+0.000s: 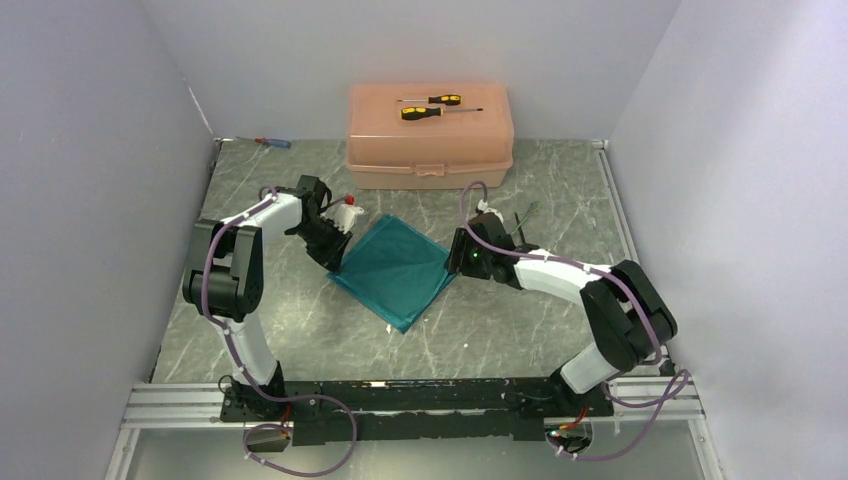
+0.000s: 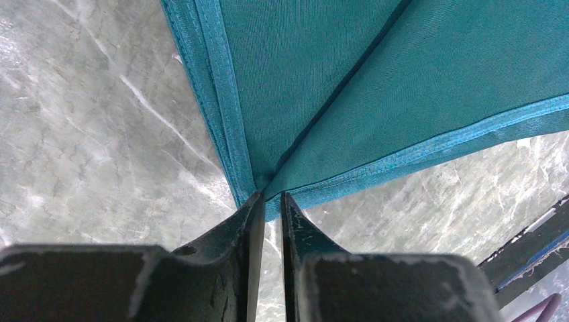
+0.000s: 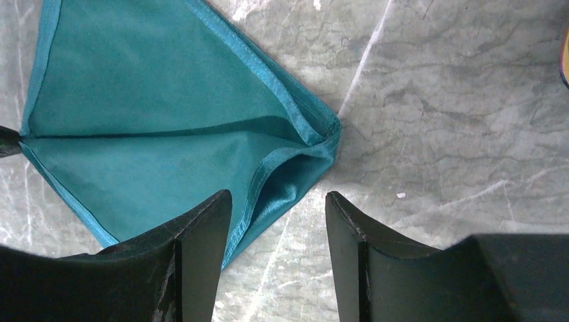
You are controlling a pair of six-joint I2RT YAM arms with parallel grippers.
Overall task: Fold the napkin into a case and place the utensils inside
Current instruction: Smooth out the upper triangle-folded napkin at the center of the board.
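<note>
At centre frame on the worktop (image 1: pixel 500 330) lies the folded teal napkin (image 1: pixel 395 268). The left gripper (image 2: pixel 270 196) pinches its left corner in narrow jaws; the right gripper (image 3: pixel 277 196) holds its jaws wide astride the opposite corner. Folding is the step in hand, and the next fold probably calls for closing on that corner.

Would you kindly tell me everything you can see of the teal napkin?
The teal napkin is thin, slightly shiny cloth with stitched hems, folded into a layered square lying diamond-wise on the marbled table, a crease running corner to corner. The left tool pinches its left corner; the right tool is open at the right corner, whose layers gape.
</note>
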